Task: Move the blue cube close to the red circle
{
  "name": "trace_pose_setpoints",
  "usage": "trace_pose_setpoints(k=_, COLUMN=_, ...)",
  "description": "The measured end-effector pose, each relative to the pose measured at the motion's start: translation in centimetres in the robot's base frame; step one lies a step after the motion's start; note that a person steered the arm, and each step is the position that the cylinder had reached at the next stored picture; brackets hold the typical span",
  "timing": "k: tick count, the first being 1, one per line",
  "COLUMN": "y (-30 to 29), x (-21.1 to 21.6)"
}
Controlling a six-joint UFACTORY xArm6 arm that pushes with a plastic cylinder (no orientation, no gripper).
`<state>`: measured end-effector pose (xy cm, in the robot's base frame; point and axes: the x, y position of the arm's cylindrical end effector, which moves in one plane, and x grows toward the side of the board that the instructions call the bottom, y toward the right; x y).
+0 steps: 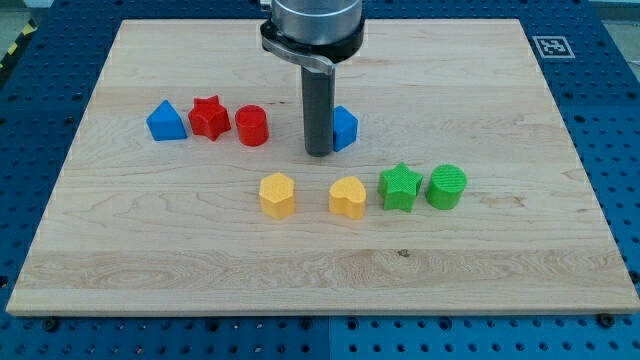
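Near middle of board: blue cube (344, 127), touching right of my tip (319, 153)
Red circle (252, 126): left of tip
Pincer: none, just a rod

The desk (200, 250) is pale, matt grained wood, the green circle (446, 187) and green star (399, 187) look ribbed plastic, and the rod (319, 110) is dark and smooth.
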<state>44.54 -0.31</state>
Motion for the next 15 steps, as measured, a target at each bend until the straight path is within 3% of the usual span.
trace_pose_setpoints(k=1, y=1.6, x=3.3)
trace_pose_setpoints(k=3, y=-1.9, x=3.3)
trace_pose_setpoints(k=5, y=-11.4, x=-0.4)
trace_pose_setpoints(k=7, y=-11.0, x=-1.3)
trace_pose_setpoints(k=11, y=3.0, x=-1.3)
trace_pose_setpoints(k=13, y=7.2, x=2.1)
trace_pose_setpoints(k=15, y=12.2, x=-3.5)
